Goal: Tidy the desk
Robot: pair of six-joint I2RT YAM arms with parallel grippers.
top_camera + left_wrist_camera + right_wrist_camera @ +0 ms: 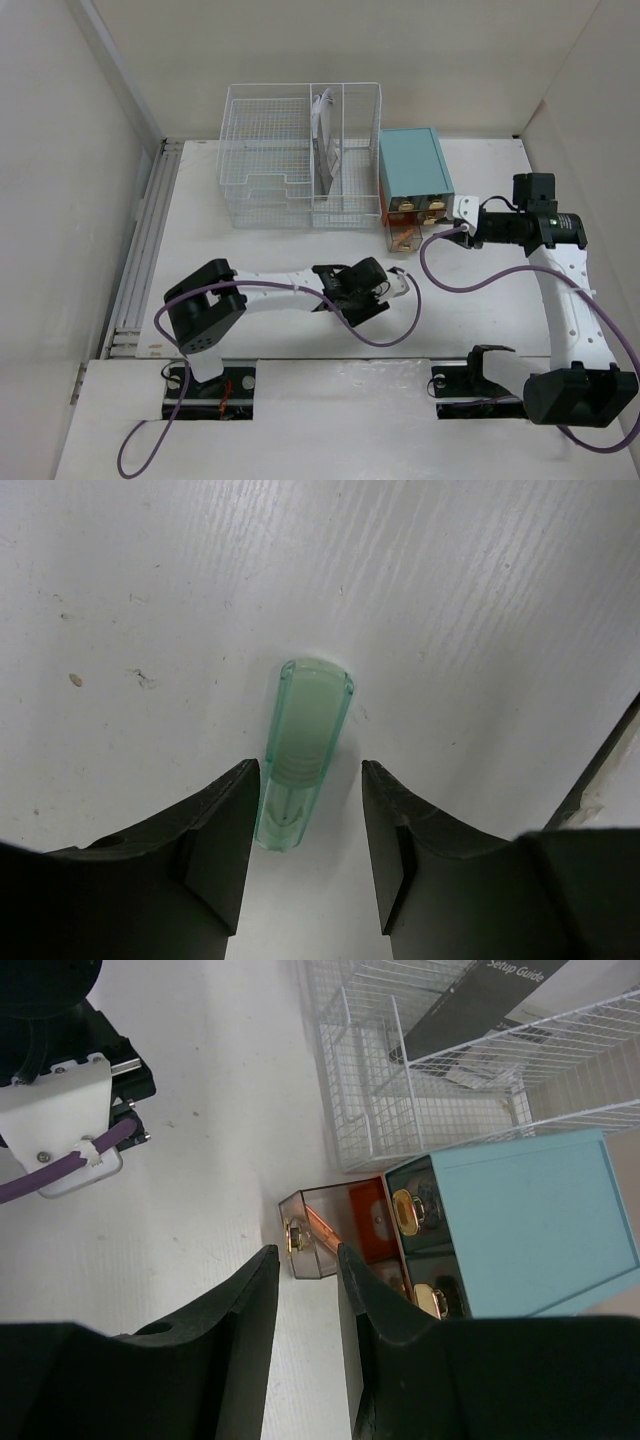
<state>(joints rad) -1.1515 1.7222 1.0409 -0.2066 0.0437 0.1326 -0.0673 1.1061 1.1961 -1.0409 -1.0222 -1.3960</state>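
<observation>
The white desk point(290, 250) holds a small translucent green cap-like piece point(303, 745), lying flat. My left gripper point(400, 284) is low over the desk's middle. In the left wrist view it point(310, 845) is open, and the green piece's near end lies between the fingertips, close to the left finger point(225, 830). My right gripper point(462, 226) hovers just right of the teal drawer cabinet point(414, 170). In the right wrist view it point(308, 1255) is open a narrow gap and empty, above the gold knob point(296, 1237) of a pulled-out smoky drawer point(335, 1225).
A white wire basket organizer point(300, 155) stands at the back, holding a dark "Setup Guide" booklet point(485, 1000). The open drawer point(403, 238) juts toward the front of the desk. A metal rail point(145, 240) runs along the left edge. Purple cables trail from both arms.
</observation>
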